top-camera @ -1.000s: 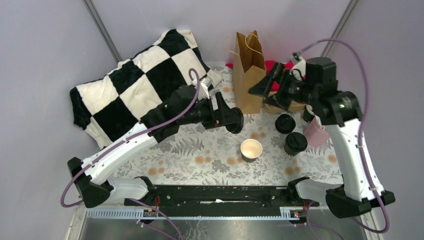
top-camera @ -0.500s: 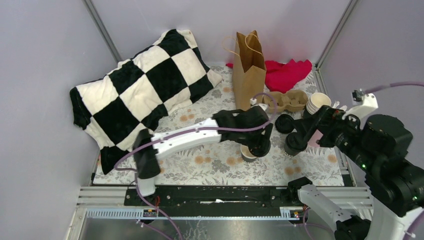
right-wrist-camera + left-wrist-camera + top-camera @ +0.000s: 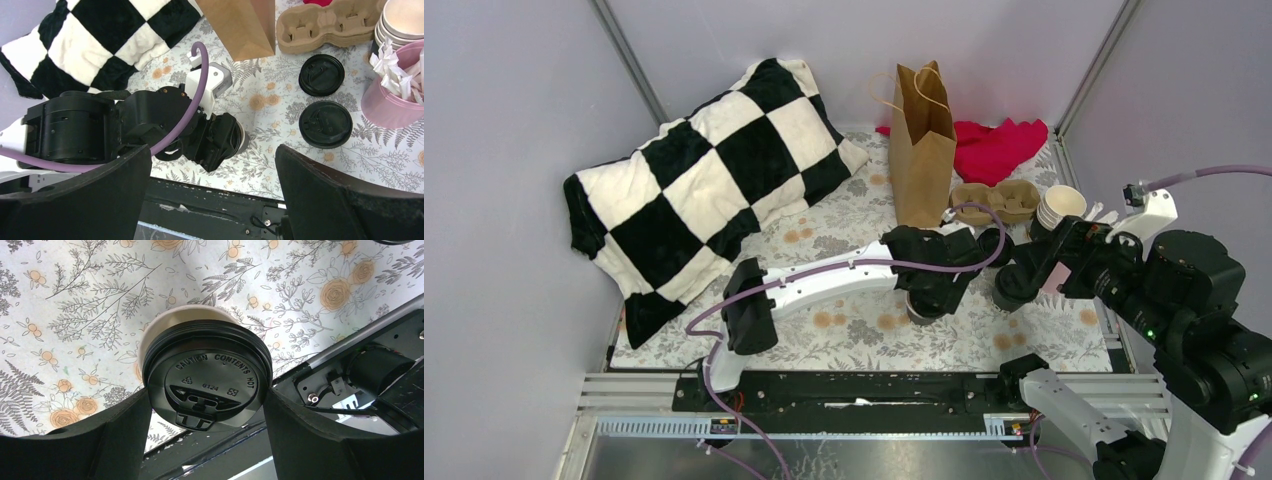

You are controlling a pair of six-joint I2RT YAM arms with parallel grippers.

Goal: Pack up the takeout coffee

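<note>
My left gripper (image 3: 206, 396) is shut on a round black lid (image 3: 207, 365), one finger on each side of its rim. The lid lies over the mouth of a white paper cup (image 3: 150, 335) standing on the floral table mat; the top view shows this gripper (image 3: 934, 288) low at the table's middle. One takeout coffee cup (image 3: 321, 75) (image 3: 325, 124), black with its lid on, and a loose black lid are right of it. My right gripper (image 3: 211, 160) hangs open and empty, high above the table's right side. The brown paper bag (image 3: 921, 150) stands upright at the back.
A cardboard cup carrier (image 3: 996, 200) lies right of the bag, with a stack of white cups (image 3: 1061, 205) and a pink cup of stirrers (image 3: 395, 100) beyond it. A checkered pillow (image 3: 714, 170) fills the back left. A red cloth (image 3: 999, 145) lies behind the carrier.
My left arm has carried the black lid down from near the bag onto the white cup. My right arm has pulled back from the bag to the near right.
</note>
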